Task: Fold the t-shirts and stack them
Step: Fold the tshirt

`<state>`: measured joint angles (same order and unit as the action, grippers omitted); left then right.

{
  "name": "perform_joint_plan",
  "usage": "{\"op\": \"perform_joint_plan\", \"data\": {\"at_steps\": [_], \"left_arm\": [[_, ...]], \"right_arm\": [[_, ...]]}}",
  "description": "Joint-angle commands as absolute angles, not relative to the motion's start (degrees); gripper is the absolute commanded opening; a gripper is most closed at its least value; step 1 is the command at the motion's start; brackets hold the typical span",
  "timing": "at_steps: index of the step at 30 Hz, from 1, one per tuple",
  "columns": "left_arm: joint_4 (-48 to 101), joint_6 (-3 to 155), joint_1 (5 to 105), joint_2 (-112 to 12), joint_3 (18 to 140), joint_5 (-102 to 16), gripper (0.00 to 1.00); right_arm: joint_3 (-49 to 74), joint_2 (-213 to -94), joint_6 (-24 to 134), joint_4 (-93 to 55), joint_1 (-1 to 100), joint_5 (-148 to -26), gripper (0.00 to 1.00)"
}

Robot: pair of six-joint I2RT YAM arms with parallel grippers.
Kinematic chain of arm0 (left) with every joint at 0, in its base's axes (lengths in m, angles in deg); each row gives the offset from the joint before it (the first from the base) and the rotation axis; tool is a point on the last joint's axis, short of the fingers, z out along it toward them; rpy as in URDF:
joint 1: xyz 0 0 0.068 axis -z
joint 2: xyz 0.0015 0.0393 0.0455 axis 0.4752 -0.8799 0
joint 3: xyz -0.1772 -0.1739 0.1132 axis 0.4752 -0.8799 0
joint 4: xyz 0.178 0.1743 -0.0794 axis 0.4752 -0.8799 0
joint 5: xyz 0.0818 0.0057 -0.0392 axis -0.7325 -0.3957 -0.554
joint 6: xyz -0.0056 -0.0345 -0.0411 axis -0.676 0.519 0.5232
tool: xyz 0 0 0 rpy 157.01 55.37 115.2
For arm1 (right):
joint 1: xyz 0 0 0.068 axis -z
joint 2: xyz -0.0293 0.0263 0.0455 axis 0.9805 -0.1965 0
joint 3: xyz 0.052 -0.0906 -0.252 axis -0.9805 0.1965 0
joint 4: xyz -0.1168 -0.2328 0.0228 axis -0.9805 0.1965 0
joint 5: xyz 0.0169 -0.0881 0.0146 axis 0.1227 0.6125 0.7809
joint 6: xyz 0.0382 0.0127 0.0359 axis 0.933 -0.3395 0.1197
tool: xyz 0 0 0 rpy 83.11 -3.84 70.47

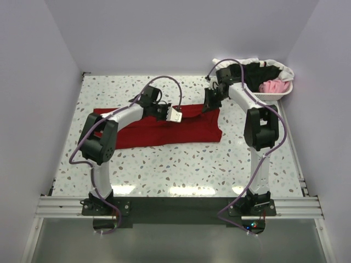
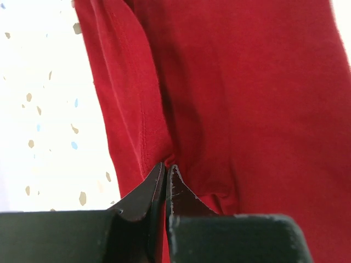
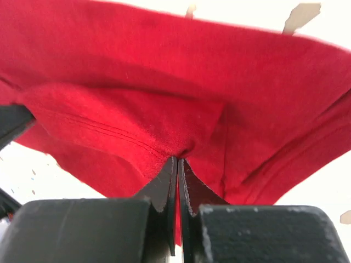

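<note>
Nearest, along the near edge of the table (image 1: 164, 170): two arm bases (image 1: 101, 204) bolted to a metal rail (image 1: 175, 207). Just beyond, a broad strip of bare speckled surface across the full width, open room between rail and cloth. Further in, mid-surface: the dark red t-shirt (image 1: 181, 133), spread as a long band from left to right, near hem roughly parallel to the near edge, left end close to the left edge, right end well short of the right edge. On its far side, about midway along: the left gripper (image 1: 169, 114), jaws pressed together on a pinched ridge of red fabric (image 2: 165, 167), bare speckled surface showing to one side of the cloth in the left wrist view. At the shirt's far right corner: the right gripper (image 1: 209, 106), likewise clamped tight on a fold beside a stitched hem (image 3: 177, 160), cloth bunched at the fingertips. Behind the shirt, a bare strip up to the far edge. Farthest, in the far right corner of the surface: the white basket (image 1: 274, 97), holding a black t-shirt (image 1: 258, 71), a pink t-shirt (image 1: 274, 86) and a white t-shirt (image 1: 249, 59), heaped together, white cloth hanging over the far rim.
</note>
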<state>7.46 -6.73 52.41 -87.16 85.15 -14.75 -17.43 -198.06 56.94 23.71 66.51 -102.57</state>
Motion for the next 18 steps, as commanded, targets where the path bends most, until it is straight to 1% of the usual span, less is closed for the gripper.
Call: {"op": "perform_joint_plan", "data": {"at_steps": [1, 2, 3, 4, 5, 6, 7, 8, 10, 11, 14, 15, 16, 18], "left_arm": [[4.1, -11.8, 52.4, -84.7, 84.0, -12.0, 0.0], [2.7, -12.4, 52.4, -84.8, 84.0, -12.0, 0.0], [2.1, -13.0, 52.4, -85.0, 83.9, -11.9, 0.0], [1.2, -13.7, 52.4, -85.0, 83.8, -12.0, 0.0], [0.8, -14.1, 52.4, -84.9, 83.7, -11.9, 0.05], [0.1, -14.8, 52.4, -84.7, 83.6, -12.0, 0.08], [-1.6, -15.8, 52.4, -84.4, 83.6, -12.0, 0.11], [-2.5, -15.9, 52.3, -83.7, 83.8, -12.0, 0.19], [-6.0, -15.6, 52.0, -82.6, 84.2, -10.9, 0.27], [-6.7, -14.4, 51.7, -81.2, 84.2, -10.5, 0.32], [-9.7, -8.5, 50.3, -78.3, 83.9, -8.2, 0.36], [-9.4, -5.4, 49.8, -77.5, 83.5, -8.4, 0.36], [-8.8, 1.0, 49.4, -77.0, 83.2, -9.0, 0.36], [-9.7, 6.7, 46.8, -76.5, 83.4, -8.5, 0.36]], "right_arm": [[-17.9, -198.3, 53.0, 29.8, 66.8, -104.6, 0.0], [-17.4, -198.1, 52.4, 30.0, 66.7, -104.8, 0.0], [-16.9, -198.0, 52.2, 30.4, 66.8, -105.0, 0.02], [-16.4, -197.8, 51.8, 30.8, 66.6, -105.3, 0.09], [-16.0, -197.7, 51.2, 31.3, 66.5, -105.5, 0.16], [-16.0, -197.7, 50.5, 32.3, 66.4, -106.0, 0.21], [-15.8, -197.6, 50.0, 32.9, 66.4, -105.9, 0.31], [-15.8, -197.0, 48.9, 34.2, 66.2, -105.6, 0.34], [-16.2, -196.3, 48.3, 35.4, 66.3, -104.5, 0.4], [-16.3, -194.7, 46.0, 36.0, 66.3, -103.6, 0.42], [-15.8, -191.7, 44.2, 35.6, 66.2, -102.0, 0.45], [-15.3, -189.8, 44.0, 35.3, 66.1, -102.0, 0.45], [-14.6, -189.0, 43.7, 35.3, 65.8, -101.4, 0.45], [-13.9, -187.5, 42.1, 36.1, 64.2, -99.4, 0.43]]}}
